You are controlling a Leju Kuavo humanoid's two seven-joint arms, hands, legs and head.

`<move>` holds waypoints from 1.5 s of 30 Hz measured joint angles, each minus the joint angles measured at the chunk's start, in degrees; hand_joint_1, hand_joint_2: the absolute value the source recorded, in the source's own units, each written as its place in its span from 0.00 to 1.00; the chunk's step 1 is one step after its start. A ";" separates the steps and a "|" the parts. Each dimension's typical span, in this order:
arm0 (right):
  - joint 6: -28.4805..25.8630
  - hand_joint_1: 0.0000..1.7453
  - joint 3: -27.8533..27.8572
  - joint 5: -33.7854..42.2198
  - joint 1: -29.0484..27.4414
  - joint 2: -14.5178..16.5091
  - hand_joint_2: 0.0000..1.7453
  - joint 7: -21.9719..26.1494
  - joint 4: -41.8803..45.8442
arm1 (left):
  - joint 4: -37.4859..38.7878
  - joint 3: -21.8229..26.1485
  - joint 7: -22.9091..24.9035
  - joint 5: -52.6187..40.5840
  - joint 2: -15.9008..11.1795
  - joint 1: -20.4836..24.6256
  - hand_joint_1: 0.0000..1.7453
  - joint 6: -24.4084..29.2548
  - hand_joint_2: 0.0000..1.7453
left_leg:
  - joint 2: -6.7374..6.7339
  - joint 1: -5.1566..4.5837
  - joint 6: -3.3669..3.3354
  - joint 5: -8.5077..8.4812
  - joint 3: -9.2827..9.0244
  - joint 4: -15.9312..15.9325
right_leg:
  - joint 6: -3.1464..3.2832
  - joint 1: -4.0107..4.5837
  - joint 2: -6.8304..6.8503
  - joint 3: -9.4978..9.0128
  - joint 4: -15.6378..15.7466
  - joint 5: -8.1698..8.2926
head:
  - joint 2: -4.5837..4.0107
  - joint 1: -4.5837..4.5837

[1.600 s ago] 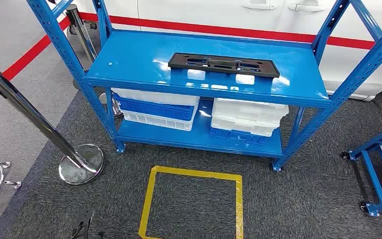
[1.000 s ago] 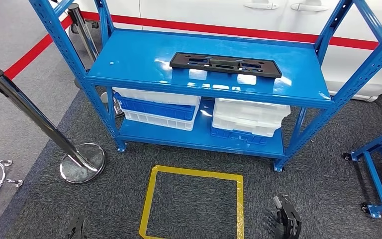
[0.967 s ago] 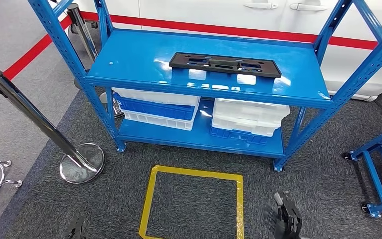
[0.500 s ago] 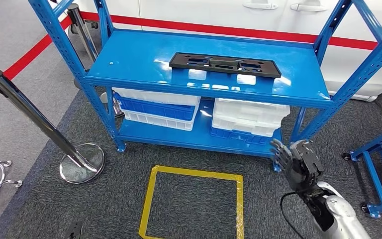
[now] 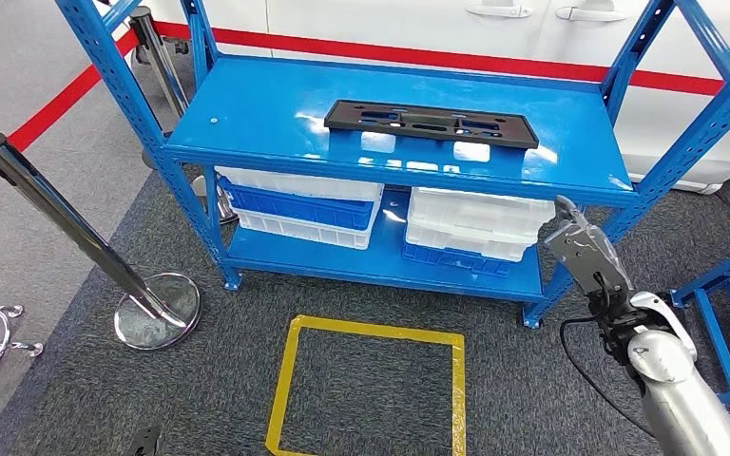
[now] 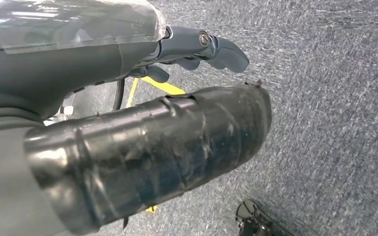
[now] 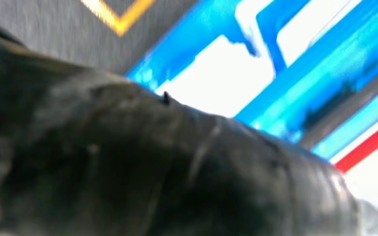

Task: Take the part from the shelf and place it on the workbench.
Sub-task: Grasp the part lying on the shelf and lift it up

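Lying flat on the blue shelf's (image 5: 247, 114) top level, the black part (image 5: 430, 123) is untouched. The right hand (image 5: 585, 252), empty with fingers extended, hangs beside the shelf's front-right post. The left hand (image 6: 128, 123) grasps nothing, fingers loose above the carpet (image 6: 334, 98).

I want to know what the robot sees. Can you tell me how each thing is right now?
black part: lying flat on the top shelf, untouched.
right hand: raised beside the shelf's front corner, holding nothing.
left hand: low over the carpet, holding nothing.
storage bins: stacked on the bottom shelf.
stanchion post: standing upright on its base.
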State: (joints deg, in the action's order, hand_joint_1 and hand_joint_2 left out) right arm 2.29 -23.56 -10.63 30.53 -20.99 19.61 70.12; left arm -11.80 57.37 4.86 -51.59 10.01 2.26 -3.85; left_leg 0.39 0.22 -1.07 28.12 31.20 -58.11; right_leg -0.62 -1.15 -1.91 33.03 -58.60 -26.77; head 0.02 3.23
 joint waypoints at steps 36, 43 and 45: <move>-33.34 0.00 -21.38 -45.90 12.48 5.03 0.00 -6.99 -7.70 | 3.24 1.88 -3.76 -7.33 -2.46 -1.75 0.00 -7.74 0.00 | 0.23 0.04 0.01 -0.02 0.15 0.00 | 0.02 0.04 0.23 0.12 -0.08 -0.02 | 0.00 0.02; -34.28 0.00 -22.66 -46.11 12.71 6.51 0.00 -7.73 -8.05 | 4.85 1.87 -4.61 -8.50 -3.22 -2.03 0.00 -7.97 0.00 | 0.26 0.03 0.03 -0.04 0.15 -0.04 | 0.02 0.02 0.24 0.12 -0.08 -0.02 | 0.00 0.00; -34.43 0.00 -22.67 -44.74 12.87 5.98 0.00 -7.09 -8.18 | 5.21 1.80 -5.28 -9.40 -3.29 -2.03 0.00 -7.92 0.00 | 0.29 0.03 0.03 -0.05 0.16 -0.07 | 0.02 0.03 0.28 0.11 -0.08 -0.02 | 0.00 0.00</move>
State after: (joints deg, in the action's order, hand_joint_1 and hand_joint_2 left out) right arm -32.14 -46.23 -55.37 43.40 -15.00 12.52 61.94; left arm -6.60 59.18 -0.43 -61.00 6.72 0.23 -11.77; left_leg 0.67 0.24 -1.04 28.07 31.36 -58.19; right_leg -0.60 -1.12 -1.63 33.14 -58.68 -26.79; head 0.02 3.23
